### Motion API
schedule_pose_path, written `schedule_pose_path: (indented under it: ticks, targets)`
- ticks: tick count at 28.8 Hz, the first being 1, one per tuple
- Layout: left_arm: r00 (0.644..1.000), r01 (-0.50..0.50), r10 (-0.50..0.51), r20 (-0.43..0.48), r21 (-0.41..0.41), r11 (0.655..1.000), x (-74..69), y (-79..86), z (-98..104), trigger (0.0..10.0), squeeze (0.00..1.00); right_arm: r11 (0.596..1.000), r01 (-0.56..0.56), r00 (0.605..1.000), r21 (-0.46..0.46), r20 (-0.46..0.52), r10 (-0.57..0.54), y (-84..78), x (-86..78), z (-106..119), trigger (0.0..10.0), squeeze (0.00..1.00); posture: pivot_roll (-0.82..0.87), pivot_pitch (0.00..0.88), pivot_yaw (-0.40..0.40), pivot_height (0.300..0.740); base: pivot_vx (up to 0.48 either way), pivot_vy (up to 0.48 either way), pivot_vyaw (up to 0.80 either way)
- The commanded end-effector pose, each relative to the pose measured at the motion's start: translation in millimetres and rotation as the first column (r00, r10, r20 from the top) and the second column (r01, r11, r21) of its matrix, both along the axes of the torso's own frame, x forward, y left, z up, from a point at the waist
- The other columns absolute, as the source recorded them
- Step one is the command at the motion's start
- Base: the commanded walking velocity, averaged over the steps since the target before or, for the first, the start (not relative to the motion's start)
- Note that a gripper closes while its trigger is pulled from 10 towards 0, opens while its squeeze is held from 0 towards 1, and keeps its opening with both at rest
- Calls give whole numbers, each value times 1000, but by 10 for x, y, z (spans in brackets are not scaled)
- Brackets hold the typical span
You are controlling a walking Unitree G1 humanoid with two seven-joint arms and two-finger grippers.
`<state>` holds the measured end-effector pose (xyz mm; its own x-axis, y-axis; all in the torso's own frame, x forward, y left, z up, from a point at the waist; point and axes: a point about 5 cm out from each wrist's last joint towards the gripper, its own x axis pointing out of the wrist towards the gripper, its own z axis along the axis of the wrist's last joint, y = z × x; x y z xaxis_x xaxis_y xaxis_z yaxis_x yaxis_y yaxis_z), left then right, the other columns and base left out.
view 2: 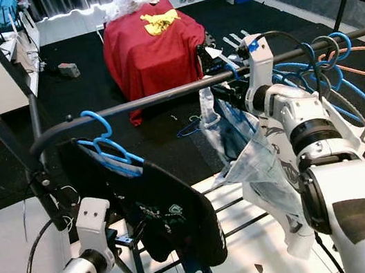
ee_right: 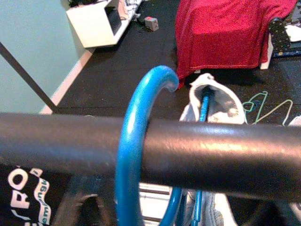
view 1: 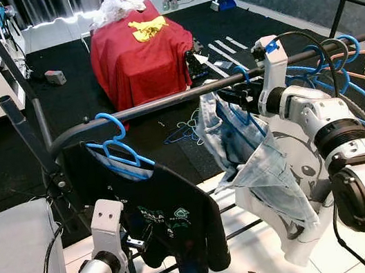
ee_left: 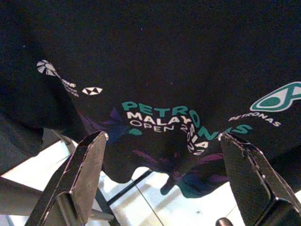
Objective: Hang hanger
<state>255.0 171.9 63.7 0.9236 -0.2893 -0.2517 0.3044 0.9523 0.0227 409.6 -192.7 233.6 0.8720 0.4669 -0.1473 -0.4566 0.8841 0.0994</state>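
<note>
Right up at the rail (view 1: 163, 102), the right gripper (view 1: 238, 94) is reaching in with a blue hanger (ee_right: 136, 141) that carries a pale washed-denim garment (view 1: 257, 166). From the wrist camera you can see the hook already curled over the top of the black bar, so my read is the hang is basically made and it just needs letting go. Can't tell whether those fingers are clamped or loose, the cloth and bar hide them. The arm is held high and level with the bar, which makes sense since the hook has to clear it from above.

Hanger itself is glossy blue plastic, thick round hook, garment drooping off it in a bunch rather than flat.

Down low, the left gripper (ee_left: 160, 174) sits with fingers spread wide, holding nothing, just in front of the black T-shirt (view 1: 173, 208) hanging on another blue hanger (view 1: 117, 144). More blue hangers (view 1: 339, 68) are bunched beyond the right gripper.
</note>
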Motion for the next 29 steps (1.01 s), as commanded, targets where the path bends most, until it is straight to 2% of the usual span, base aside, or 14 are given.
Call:
schedule_pose_path:
  ticks: [1,2,3,7,10,12,14,16,19,22,24,25,26,29]
  targets:
    - [1000,2,-2,-18,16,1000,-10,34,-13,10000,0,1000,3,1000,-22,7,-3,10,8,8,10000,1000,43,62,-3,740,0,0,0]
    - [1000,1,-1,-17,17,1000,-8,37,-11,10000,0,998,5,1000,-63,18,-4,6,7,2,10000,1000,45,54,-3,740,0,0,0]
    - [1000,-1,2,-15,18,1000,-10,43,-9,10000,0,994,3,999,-110,34,1,5,0,0,10000,0,46,50,-5,740,0,0,0]
    - [1000,-18,18,2,22,1000,-19,68,3,10000,0,981,14,996,-194,92,4,3,-30,12,10000,0,48,39,-9,740,0,0,0]
    - [999,-39,39,12,11,999,-12,93,14,10000,0,983,24,993,-180,118,-2,19,-54,23,10000,0,46,25,-2,740,0,0,0]
    - [995,-94,95,37,-34,995,24,142,49,10000,0,988,15,983,-151,182,13,163,-214,24,10000,0,33,2,26,740,0,0,0]
    - [995,-94,95,37,-34,995,24,142,49,10000,0,988,15,983,-151,182,13,163,-214,24,10000,0,33,2,26,740,0,0,0]
    - [993,-109,112,47,-65,992,48,139,53,10000,0,986,10,973,-164,230,28,318,-432,16,10000,0,23,0,42,740,0,0,0]
    - [992,-110,114,51,-76,991,58,126,51,10000,0,984,20,968,-179,250,26,367,-509,16,10000,0,23,0,42,740,0,0,0]
    - [991,-112,118,62,-91,989,86,91,53,10000,0,969,41,957,-243,290,32,450,-647,8,10000,0,15,0,46,740,0,0,0]
    - [991,-112,118,62,-91,989,86,91,53,10000,0,969,41,957,-243,290,32,450,-647,8,10000,0,15,0,46,740,0,0,0]
    - [991,-111,118,65,-94,989,96,78,53,10000,0,961,50,950,-274,310,38,489,-703,11,10000,0,13,0,43,740,0,0,0]
    - [988,-127,135,73,-110,986,104,76,58,10000,0,970,50,940,-239,339,35,577,-788,6,10000,0,10,0,32,740,0,0,0]
    - [988,-127,135,73,-110,986,104,76,58,10000,0,970,50,940,-239,339,35,577,-788,6,10000,0,10,0,32,740,0,0,0]
